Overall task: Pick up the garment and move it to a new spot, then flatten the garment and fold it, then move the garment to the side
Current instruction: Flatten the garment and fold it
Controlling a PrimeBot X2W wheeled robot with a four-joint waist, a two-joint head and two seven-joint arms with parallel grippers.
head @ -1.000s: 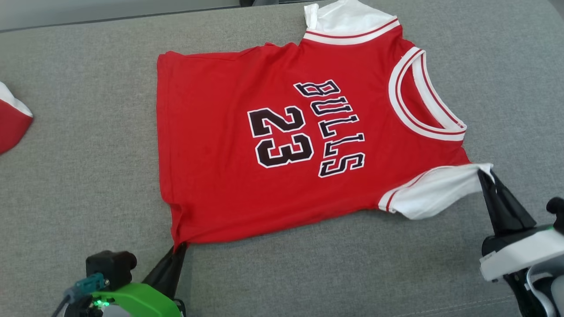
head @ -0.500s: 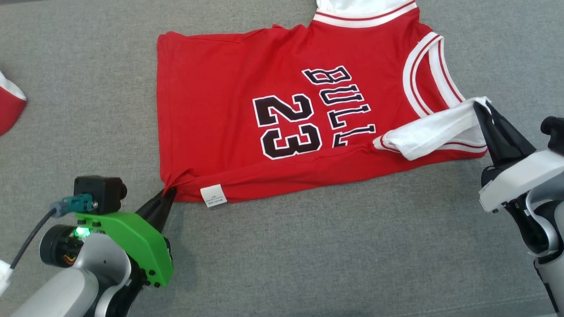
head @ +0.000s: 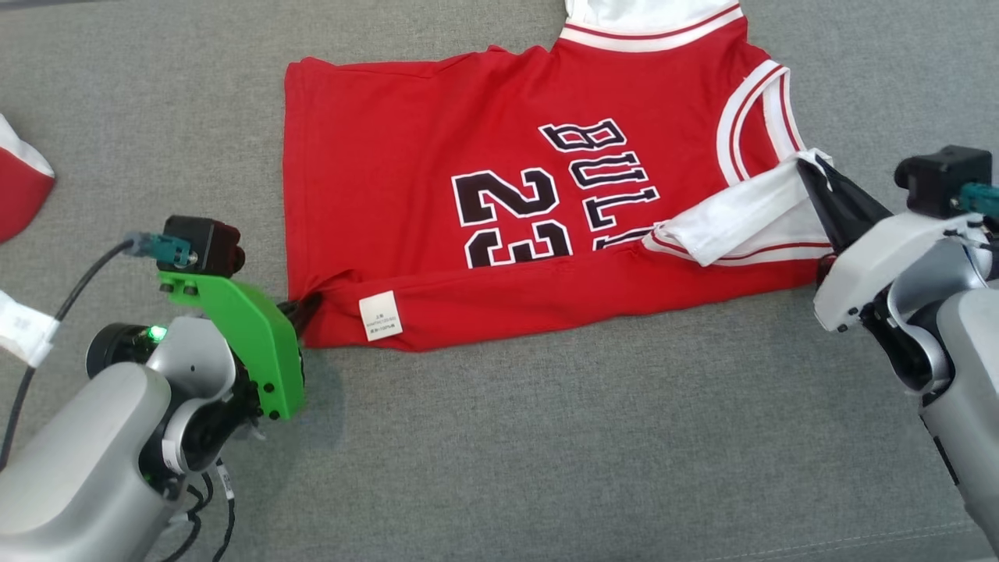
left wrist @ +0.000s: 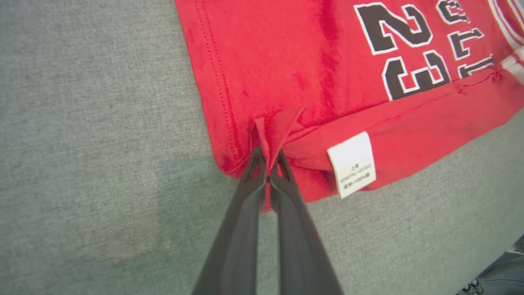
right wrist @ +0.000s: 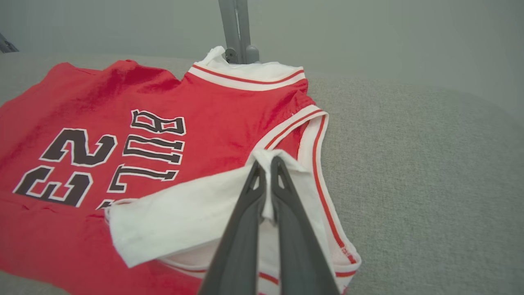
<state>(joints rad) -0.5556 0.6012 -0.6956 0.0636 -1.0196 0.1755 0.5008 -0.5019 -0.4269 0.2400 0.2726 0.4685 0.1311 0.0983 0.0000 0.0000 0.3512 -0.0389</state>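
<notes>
red jersey (head: 437, 156) lies on the grey tabletop (head: 546, 453), centre toward 12 o'clock, its 6 o'clock edge folded up over the print, white care label (head: 381, 315) showing. left fingers (left wrist: 254, 176) clamp the hem corner at 8 o'clock; right fingers (right wrist: 254, 188) clamp the white sleeve (head: 741, 222) at 3 o'clock.

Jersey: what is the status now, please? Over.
Left gripper shut on jersey hem corner. Right gripper shut on white sleeve, drawn over the chest. Other red cloth far left, apart.
</notes>
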